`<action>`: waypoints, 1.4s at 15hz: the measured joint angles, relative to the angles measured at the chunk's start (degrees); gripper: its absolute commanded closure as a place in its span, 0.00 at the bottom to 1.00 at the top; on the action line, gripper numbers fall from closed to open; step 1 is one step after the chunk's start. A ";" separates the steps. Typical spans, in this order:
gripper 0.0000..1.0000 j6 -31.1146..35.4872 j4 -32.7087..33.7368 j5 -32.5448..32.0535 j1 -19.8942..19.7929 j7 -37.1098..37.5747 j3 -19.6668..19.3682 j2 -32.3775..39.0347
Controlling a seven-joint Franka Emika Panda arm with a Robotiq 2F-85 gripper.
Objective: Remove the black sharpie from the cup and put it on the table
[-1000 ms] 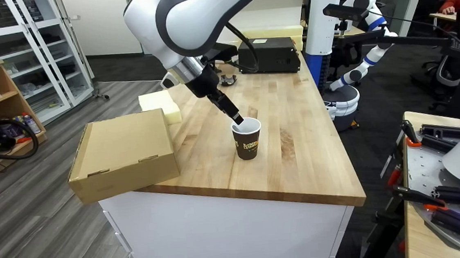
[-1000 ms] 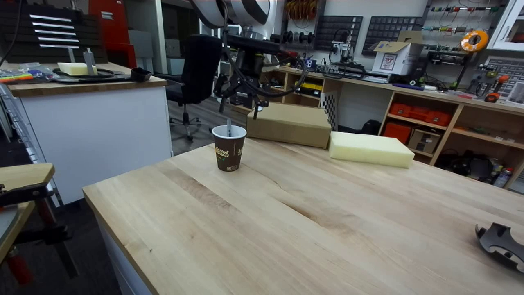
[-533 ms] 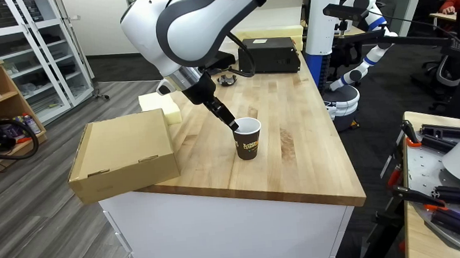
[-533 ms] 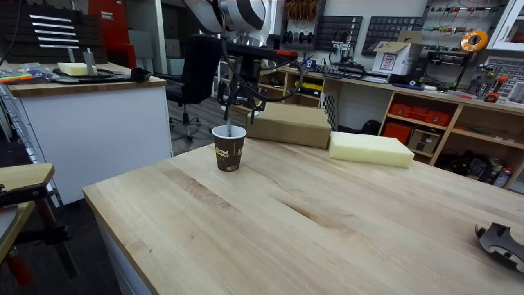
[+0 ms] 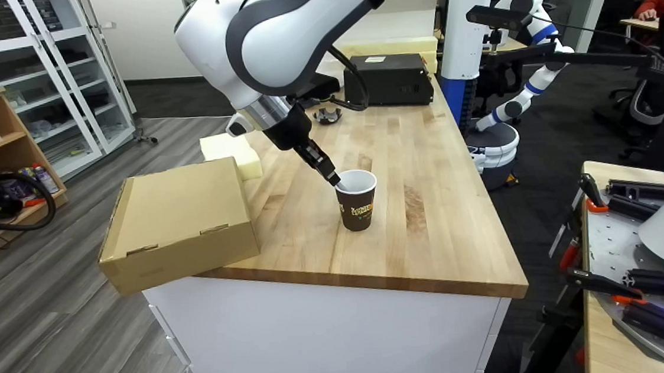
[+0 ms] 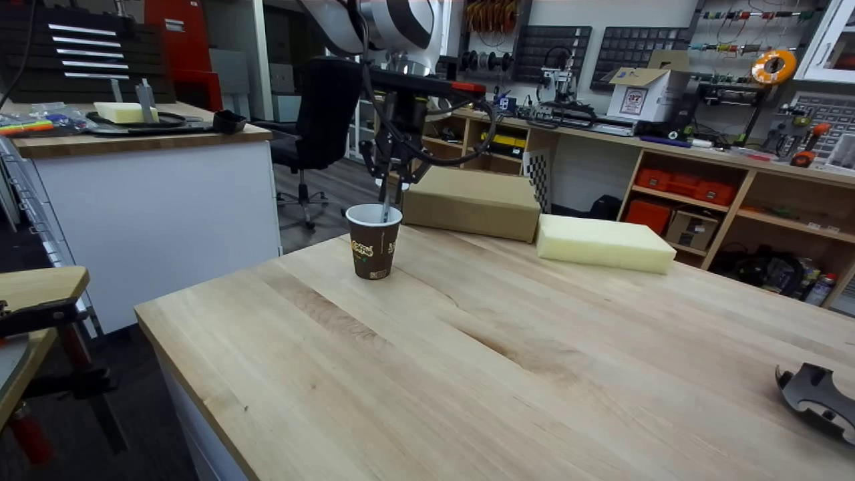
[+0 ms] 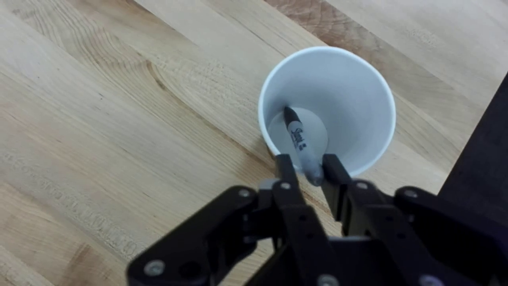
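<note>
1. The black sharpie (image 7: pixel 302 143) remains inside the cup (image 6: pixel 373 252), aslant, its dark end down by the cup's floor and its grey end standing above the rim. Compared with half a second ago, the upper end has shifted sideways, toward the corner of the worktop (image 6: pixel 427 374) that carries the cardboard box (image 5: pixel 182 204).

2. The hand (image 7: pixel 308 161) is now narrow, having been spread wide half a second ago. Its fingers (image 7: pixel 286 169) flank the sharpie's upper end; in the wrist view, one lies against it or very nearly so, while a slight gap seems to show on the other side. Whether the grip is firm cannot be made out. The sideways shift is best read as one finger pushing the sharpie as the pair drew together.

3. The cup, upright and unmoved, stands near the short edge of the worktop, between the corner bearing the box and the next one along. Contact between its rim and the fingers is uncertain.

4. The worktop is the sharpie's destination, not yet reached: the approach appears finished and the grasp in progress, with lift and placement to follow. A nearly vertical lift seems advisable, since a slanting pull could drag or tip the cup.

5. In both exterior views, a pale yellow block (image 6: pixel 604 245) lies beside the cardboard box, near the long edge.
</note>
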 measured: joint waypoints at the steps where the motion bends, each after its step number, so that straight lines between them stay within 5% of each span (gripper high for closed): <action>1: 1.00 0.00 0.00 0.00 -0.02 -0.01 0.00 -0.03; 11: 0.97 -0.79 0.11 0.28 0.04 -1.23 1.62 -0.49; 21: 0.97 -8.39 0.49 0.66 0.03 -4.45 2.56 -1.09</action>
